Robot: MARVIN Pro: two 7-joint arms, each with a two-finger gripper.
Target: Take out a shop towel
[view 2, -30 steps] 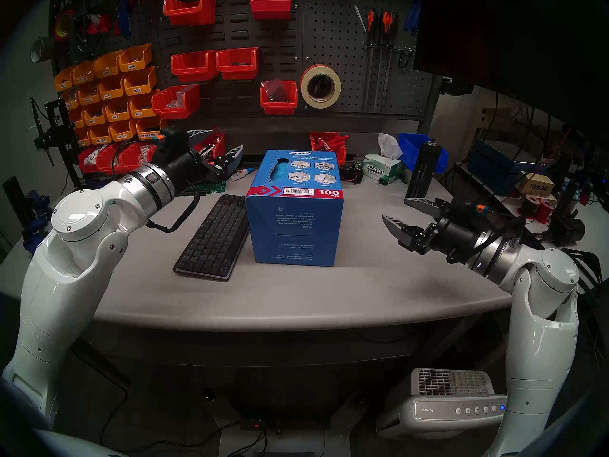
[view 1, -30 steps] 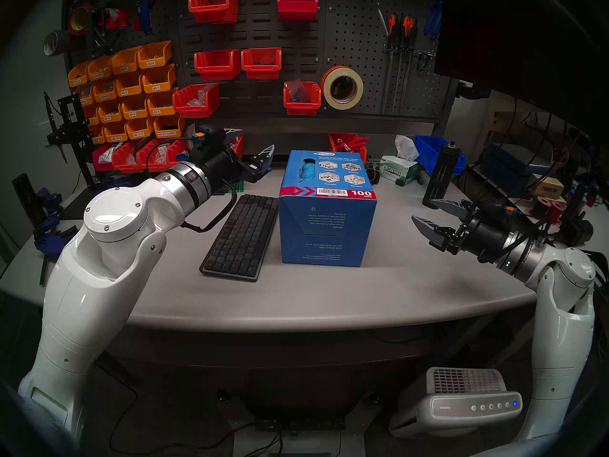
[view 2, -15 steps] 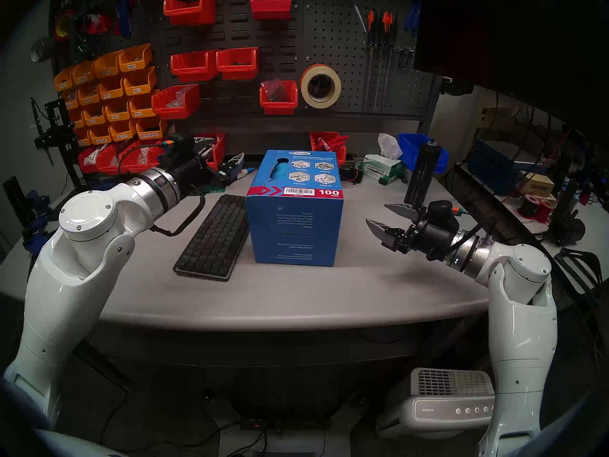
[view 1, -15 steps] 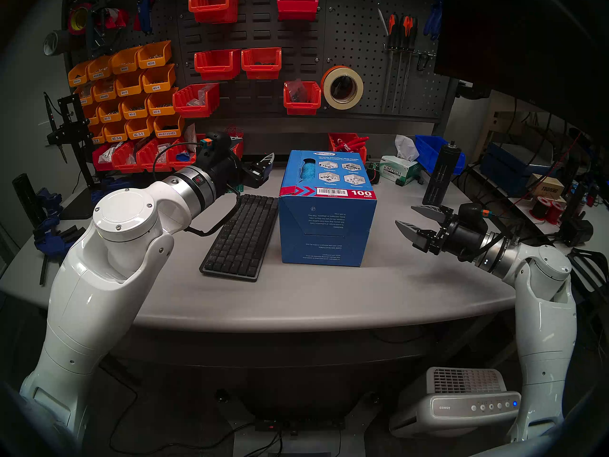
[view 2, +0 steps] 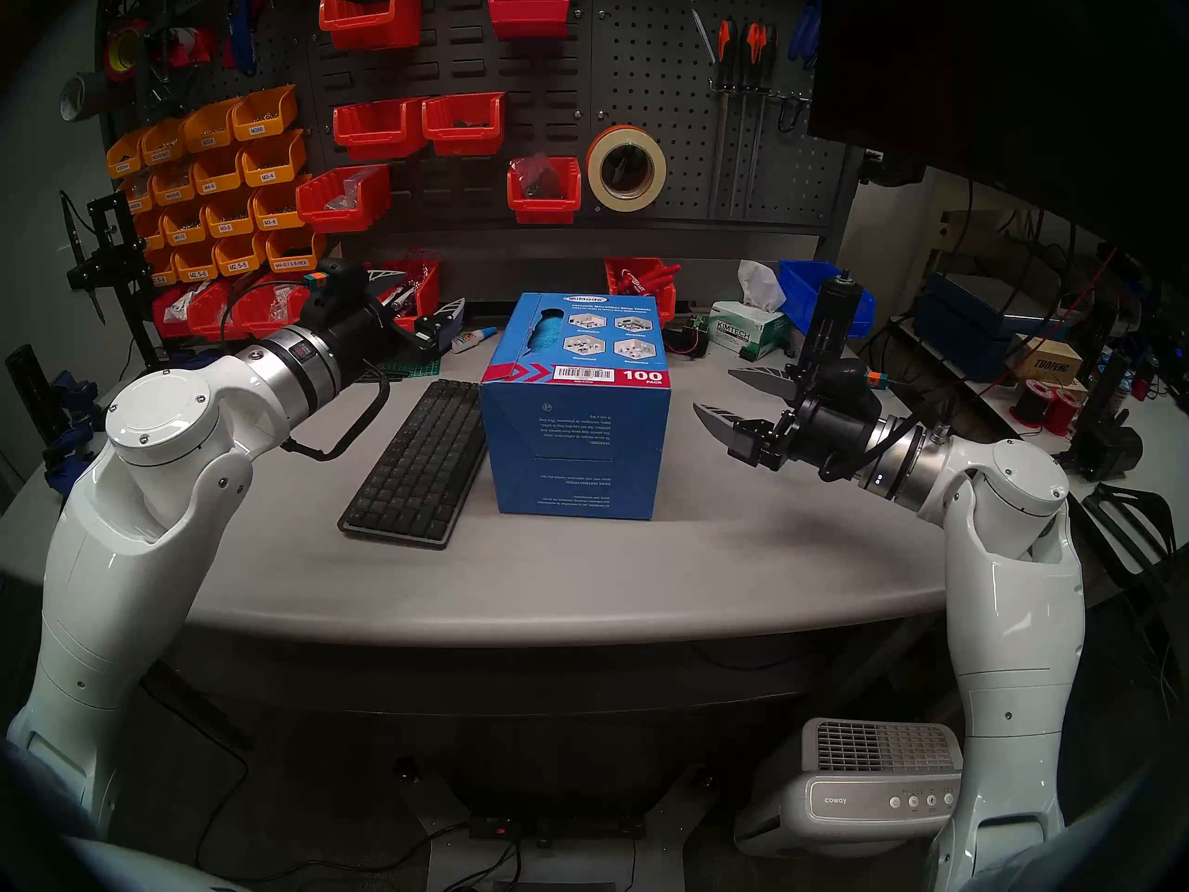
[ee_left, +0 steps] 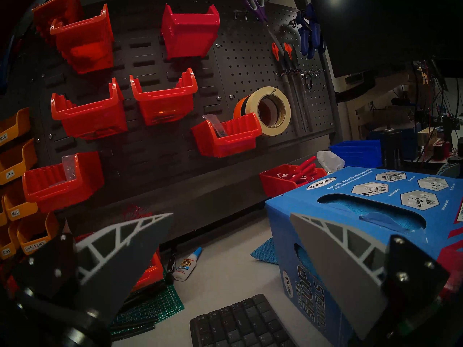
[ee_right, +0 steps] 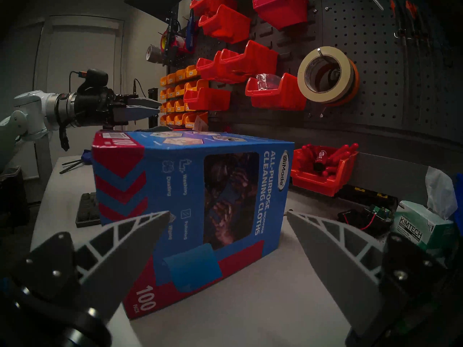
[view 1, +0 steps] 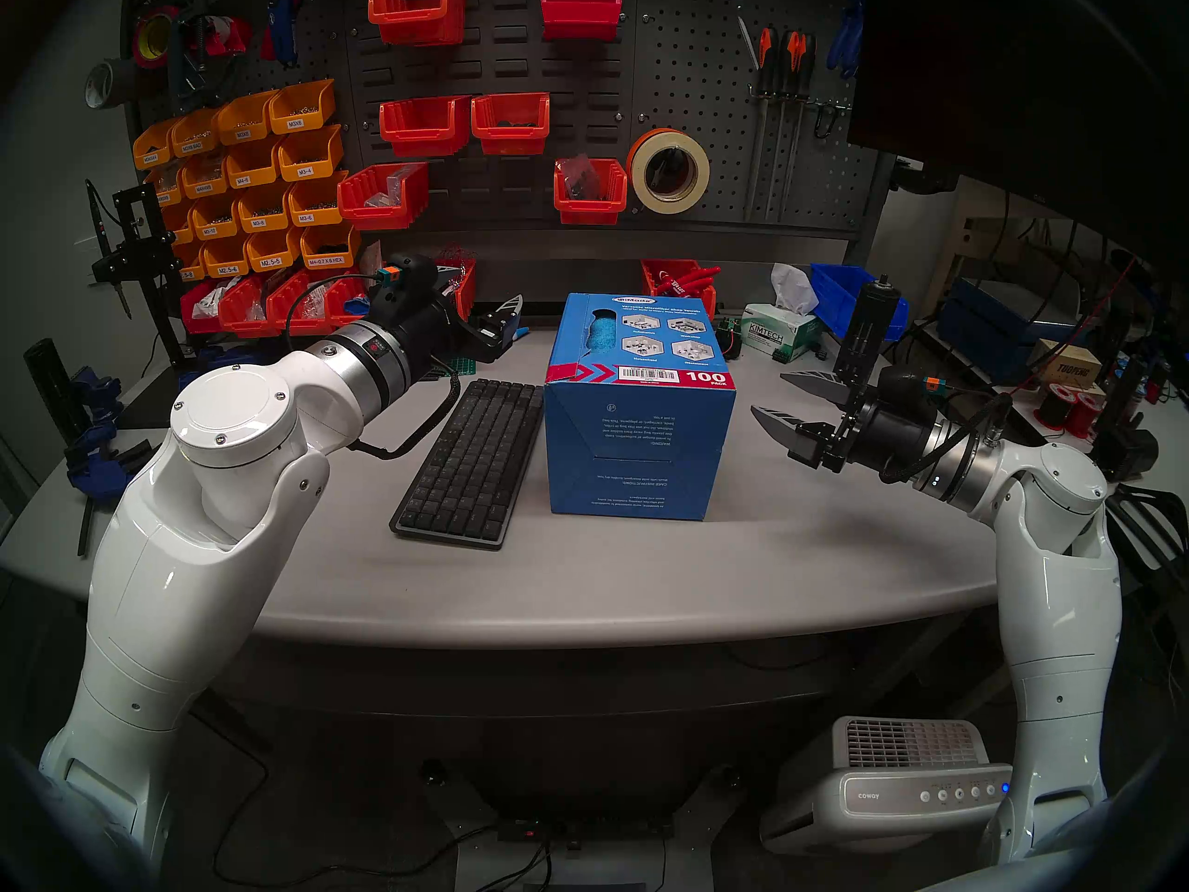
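Shop towel [view 1: 603,332] fabric showed bright blue through the oval slot in the top of the blue box [view 1: 637,446] (still packed inside, though a piece of blue cloth showed outside by the box's far left edge). The left gripper [view 1: 486,298] hovered level beside the box's far left corner, jaws spread wide and empty, the slot just to its right. The right gripper [view 1: 782,396] hung level off the box's right side, near but apart, jaws likewise wide and empty. A dark keyboard [view 1: 473,462] lay below the left gripper on the grey table [view 1: 579,582].
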